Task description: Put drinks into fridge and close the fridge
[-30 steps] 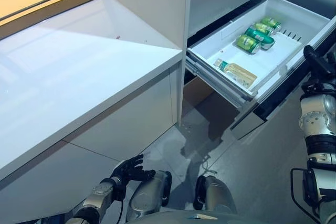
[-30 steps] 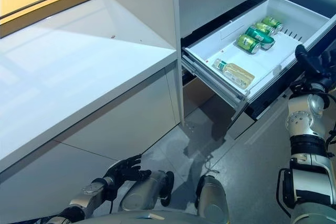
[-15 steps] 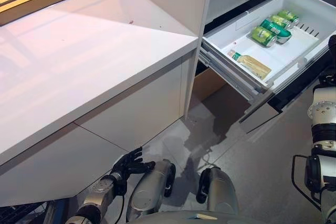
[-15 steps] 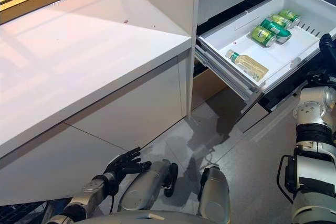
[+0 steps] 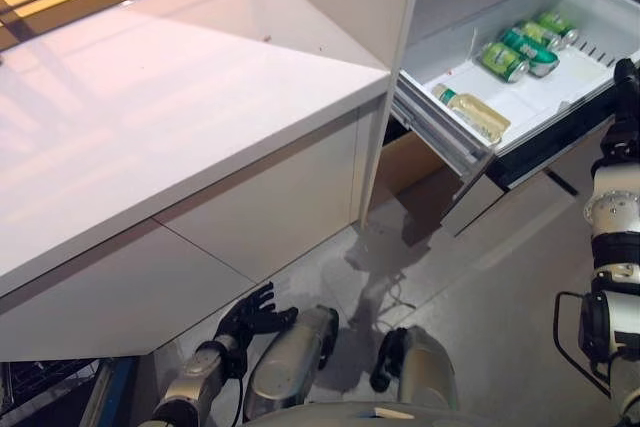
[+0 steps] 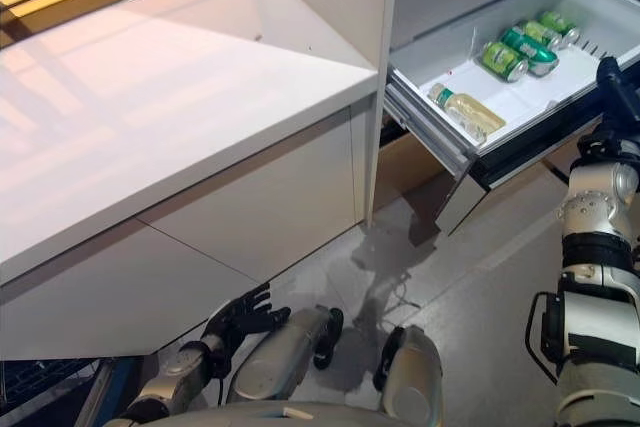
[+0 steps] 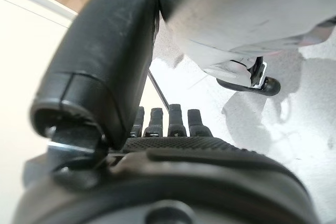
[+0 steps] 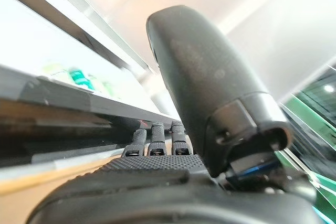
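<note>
Your fridge drawer (image 5: pixel 560 97) stands partly pulled out, white tray showing. Inside it lie four green cans (image 5: pixel 502 60) toward the back and a pale bottle (image 5: pixel 472 113) near the front rail. Your right hand (image 6: pixel 612 82) presses against the drawer's dark front, fingers straight. Your left hand (image 5: pixel 247 314) hangs low beside the white counter (image 5: pixel 180 117), fingers spread, holding nothing.

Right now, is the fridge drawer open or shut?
Open. The drawer sticks out from the fridge, with four green cans and a bottle visible inside.
</note>
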